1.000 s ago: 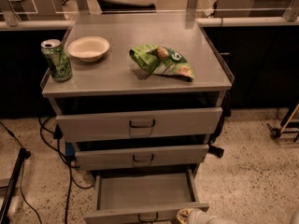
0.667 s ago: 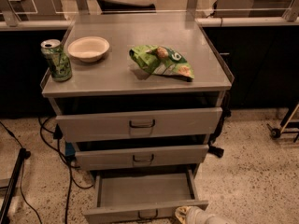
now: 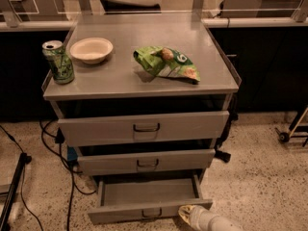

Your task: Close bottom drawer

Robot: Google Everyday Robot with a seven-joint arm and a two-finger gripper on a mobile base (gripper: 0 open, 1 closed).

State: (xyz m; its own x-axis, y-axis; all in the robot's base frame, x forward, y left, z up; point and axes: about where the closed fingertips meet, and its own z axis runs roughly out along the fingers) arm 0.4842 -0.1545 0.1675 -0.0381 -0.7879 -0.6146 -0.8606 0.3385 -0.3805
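Bottom drawer [image 3: 144, 196] pulled out, end effector [image 3: 190, 213] at its near right corner.
The drawer stands open at the foot of the cabinet, sticking out nearer than the two drawers above it. The end effector sits low, just beside the right end of the drawer front; whether it is spread or pressed together cannot be told. A green can [image 3: 58, 61], a bowl [image 3: 91, 49] and a bag [image 3: 166, 63] sit on the worktop [image 3: 120, 81].

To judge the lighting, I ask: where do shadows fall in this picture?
Camera view: dim, warm light; dark shadow lies above the top drawer and middle drawer; the open bottom drawer is dim inside; the gripper, pale, sits by its front right corner.
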